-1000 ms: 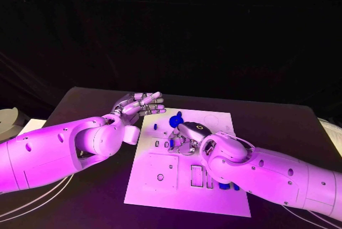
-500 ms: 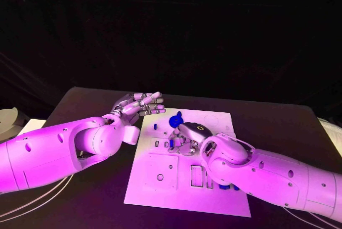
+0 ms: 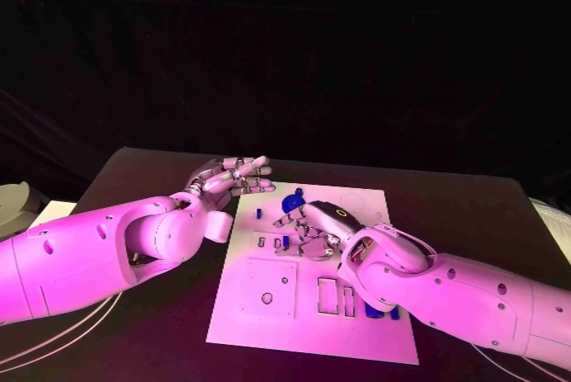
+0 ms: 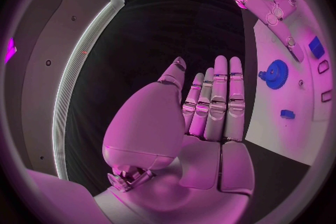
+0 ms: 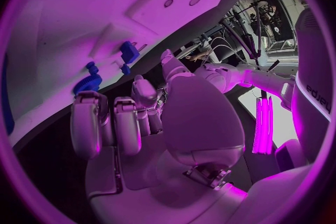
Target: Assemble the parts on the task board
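Worktop: the black worktop (image 3: pixel 476 209) carries the flat white task board (image 3: pixel 357 202) at its middle; both look as they did a second ago.
Task board: the same rectangular cut-outs and small holes show on it, and no slot has gained a piece.
Right arm: it has lifted slightly and shifted to the right over the last second.
Right hand: the silver right hand (image 3: pixel 312 229) is palm-down over the board's upper middle, fingers (image 5: pixel 105 123) curled toward the surface; I cannot tell whether they pinch anything.
Left hand: the silver left hand (image 3: pixel 233 177) hovers just off the board's far left corner as before, palm open, fingers (image 4: pixel 218 95) straight and side by side, holding nothing.
Blue gear: the round toothed blue part (image 3: pixel 293 200) lies on the board just beyond the right hand, unmoved.
Small blue blocks: small blue parts (image 3: pixel 379 311) sit near the board's lower right, partly hidden by the right forearm.
Meaning: probably drawing back from the small blue block at the slots; assembly looks hardly begun.
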### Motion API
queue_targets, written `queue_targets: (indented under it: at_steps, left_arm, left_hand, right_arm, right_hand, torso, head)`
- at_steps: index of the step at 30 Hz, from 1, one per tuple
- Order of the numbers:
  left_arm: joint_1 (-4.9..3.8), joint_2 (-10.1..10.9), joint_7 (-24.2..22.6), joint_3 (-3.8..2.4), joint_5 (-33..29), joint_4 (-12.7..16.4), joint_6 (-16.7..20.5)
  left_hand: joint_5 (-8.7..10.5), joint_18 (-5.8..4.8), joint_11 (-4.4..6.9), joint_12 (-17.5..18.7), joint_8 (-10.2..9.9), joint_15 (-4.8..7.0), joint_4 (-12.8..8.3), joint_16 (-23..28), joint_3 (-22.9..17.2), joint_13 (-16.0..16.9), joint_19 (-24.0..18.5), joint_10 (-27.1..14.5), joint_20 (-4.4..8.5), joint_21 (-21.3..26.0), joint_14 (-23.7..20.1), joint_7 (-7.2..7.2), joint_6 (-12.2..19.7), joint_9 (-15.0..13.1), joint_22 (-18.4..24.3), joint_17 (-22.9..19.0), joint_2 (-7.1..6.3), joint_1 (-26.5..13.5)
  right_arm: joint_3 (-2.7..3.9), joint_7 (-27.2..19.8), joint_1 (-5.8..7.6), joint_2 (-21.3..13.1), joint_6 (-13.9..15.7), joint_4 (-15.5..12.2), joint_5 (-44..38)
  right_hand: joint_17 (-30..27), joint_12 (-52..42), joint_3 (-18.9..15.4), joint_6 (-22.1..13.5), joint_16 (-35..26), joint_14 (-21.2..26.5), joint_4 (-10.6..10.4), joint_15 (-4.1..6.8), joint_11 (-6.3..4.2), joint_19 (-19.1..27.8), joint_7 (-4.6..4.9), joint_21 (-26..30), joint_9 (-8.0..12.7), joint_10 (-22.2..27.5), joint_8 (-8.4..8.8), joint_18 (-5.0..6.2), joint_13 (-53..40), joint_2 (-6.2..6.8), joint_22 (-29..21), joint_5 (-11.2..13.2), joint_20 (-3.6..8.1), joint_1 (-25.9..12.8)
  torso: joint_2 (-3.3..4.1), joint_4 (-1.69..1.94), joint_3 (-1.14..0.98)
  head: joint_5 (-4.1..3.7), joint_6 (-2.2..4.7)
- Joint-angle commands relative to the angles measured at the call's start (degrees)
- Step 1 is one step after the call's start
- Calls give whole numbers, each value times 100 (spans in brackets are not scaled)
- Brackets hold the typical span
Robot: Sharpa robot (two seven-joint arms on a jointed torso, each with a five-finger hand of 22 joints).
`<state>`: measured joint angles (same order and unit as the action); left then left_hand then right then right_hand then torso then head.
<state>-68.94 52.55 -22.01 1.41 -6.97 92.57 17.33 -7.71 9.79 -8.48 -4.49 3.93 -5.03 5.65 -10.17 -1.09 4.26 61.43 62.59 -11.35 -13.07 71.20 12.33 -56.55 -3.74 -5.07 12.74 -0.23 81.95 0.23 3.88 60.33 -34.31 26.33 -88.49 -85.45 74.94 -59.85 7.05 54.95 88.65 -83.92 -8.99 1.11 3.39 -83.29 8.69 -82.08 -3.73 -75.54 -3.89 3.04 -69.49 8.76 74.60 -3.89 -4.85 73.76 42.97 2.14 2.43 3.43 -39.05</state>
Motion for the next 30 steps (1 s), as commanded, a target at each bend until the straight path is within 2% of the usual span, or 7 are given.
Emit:
queue_targets:
  at_steps: [1, 6, 10, 14, 17, 21, 30]
  left_arm:
    - [-5, -25, 144, -3, 184, -36, -146]
    - [-5, -72, 565, -3, 784, -156, -149]
    - [-5, -120, 1303, -3, 1534, -259, -237]
    - [-12, -154, 2412, -4, 2583, -304, -501]
    - [-43, -188, 3231, -5, 3394, -319, -794]
    - [-125, -286, 4440, -10, 4463, -363, -1240]
    - [-310, -703, 5846, -13, 6014, -577, -1769]
  left_hand:
    - [31, 81, 60, -59, 3, 95, -27, -192, 30, 22, 218, 181, 81, -128, 267, -76, -50, -9, -59, 169, 56, -40]
    - [35, 73, 311, -220, 73, 401, 74, -1127, 126, 125, 968, 774, 388, -689, 1218, -276, -330, -38, -338, 849, 20, -153]
    - [42, 53, 573, -647, 137, 693, 202, -5121, 193, 469, 1672, 1525, 700, -1549, 1673, -532, -599, -90, -832, 4562, -30, -197]
    - [46, -300, 727, -1517, 352, 800, 243, -7305, 219, 1269, 2151, 1692, 862, -4214, 1736, -651, -843, -243, -3755, 6875, -17, -179]
    - [55, -441, 733, -2972, 680, 831, 273, -7850, 287, 2604, 2093, 1211, 904, -5352, 1825, -691, -796, -468, -5023, 7541, -1, -243]
    - [30, -596, 874, -5677, 1272, 870, 659, -7983, 470, 5267, 2271, 1377, 912, -6438, 1880, -821, -653, -901, -6424, 7726, 73, -609]
    - [118, -742, 954, -6626, 2399, 949, 1095, -7983, 1067, 6261, 2444, 1518, 956, -7059, 1880, -936, -236, -1952, -7355, 7726, 117, -1120]
  right_arm:
    - [23, -888, 27, -101, 159, -117, 570]
    - [86, -1230, 135, -414, 123, -361, 1126]
    - [117, -1333, 338, -817, -47, -566, 2017]
    - [133, -1324, 560, -1303, -131, -692, 2856]
    - [139, -1304, 686, -1629, -110, -733, 3304]
    - [142, -1271, 786, -2000, -62, -745, 3660]
    - [138, -1184, 823, -2234, -54, -690, 3771]
  right_hand:
    - [1325, -48, -113, -36, 4, -559, -60, -43, 31, 7, 4, 17, -8, 4, -8, 22, 4, -5, -4, -47, -35, 84]
    - [1321, -87, -173, -21, 0, -558, -117, -44, 28, 4, -1, 15, -13, -5, -22, 22, -2, -63, -1, -121, -36, 157]
    - [1264, -90, -150, 28, -43, -543, -111, -31, 12, 22, -15, 40, -22, 5, -49, 32, 18, -202, -44, -245, -28, 283]
    - [1223, -144, -140, 148, -77, -532, -64, -7, -17, 24, -46, 49, -41, -27, -112, 35, 5, -301, -57, -348, -8, 376]
    - [1214, -144, -142, 156, -85, -529, -48, -2, -22, 25, -50, 52, -40, -28, -116, 36, 12, -315, -62, -385, -2, 396]
    - [1199, -149, -149, 159, -97, -526, -31, 3, -27, 29, -53, 60, -36, -33, -116, 39, 17, -332, -75, -432, 5, 414]
    - [1175, -137, -152, 162, -115, -520, -29, 4, -28, 38, -53, 73, -36, -28, -117, 43, 27, -333, -99, -441, 6, 415]
  torso:
    - [-9, -6, 3]
    - [-39, -20, -16]
    - [-78, -48, -34]
    - [-136, -83, -43]
    - [-177, -113, -62]
    - [-220, -159, -100]
    - [-267, -186, -147]
  head:
    - [-17, 0]
    - [-5, 5]
    - [-1, 8]
    - [26, -8]
    - [59, -7]
    - [113, -16]
    - [178, -55]
